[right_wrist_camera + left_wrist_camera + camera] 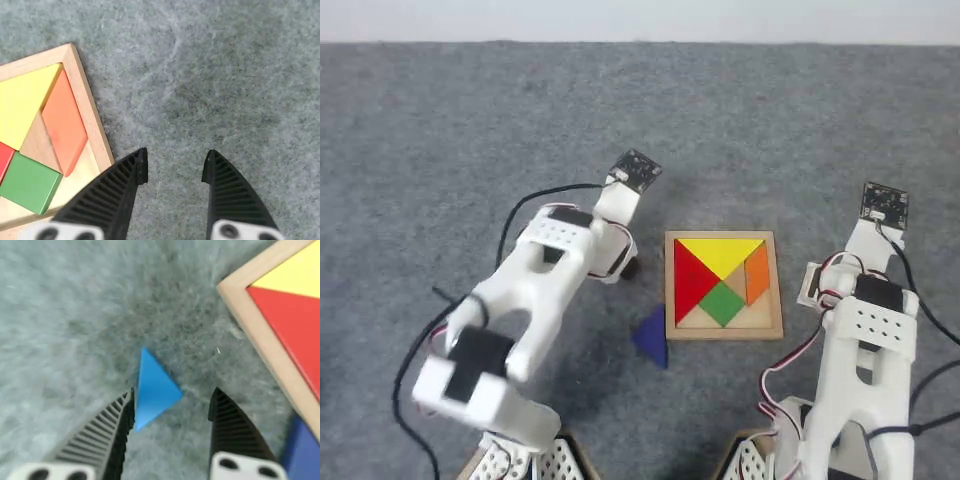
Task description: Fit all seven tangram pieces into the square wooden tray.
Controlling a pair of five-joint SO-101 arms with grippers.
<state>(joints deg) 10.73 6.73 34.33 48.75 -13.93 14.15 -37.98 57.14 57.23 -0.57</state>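
Listing what lies at my two hands.

- Left hand (174, 396): fingers spread, gripping nothing. It hangs low over the small light-blue wooden triangle (155, 390), which lies flat on the grey felt surface (470, 130) between my fingers. It sits close against one finger and apart from the other, placed, I judge, for closing on.
- Square wooden tray (260, 340): just beyond my left fingertips, to one side. It holds a yellow triangle (720, 255), red triangle (692, 280), green square (722, 302) and orange parallelogram (757, 273). Bare wood shows at its near corners.
- Dark-blue triangle (652, 338): on the surface beside the tray's outer edge, close to my left hand, not yet fitted.
- Right hand (174, 160): open, empty, over felt just off the tray's other edge. I judge this keeps it out of the way.
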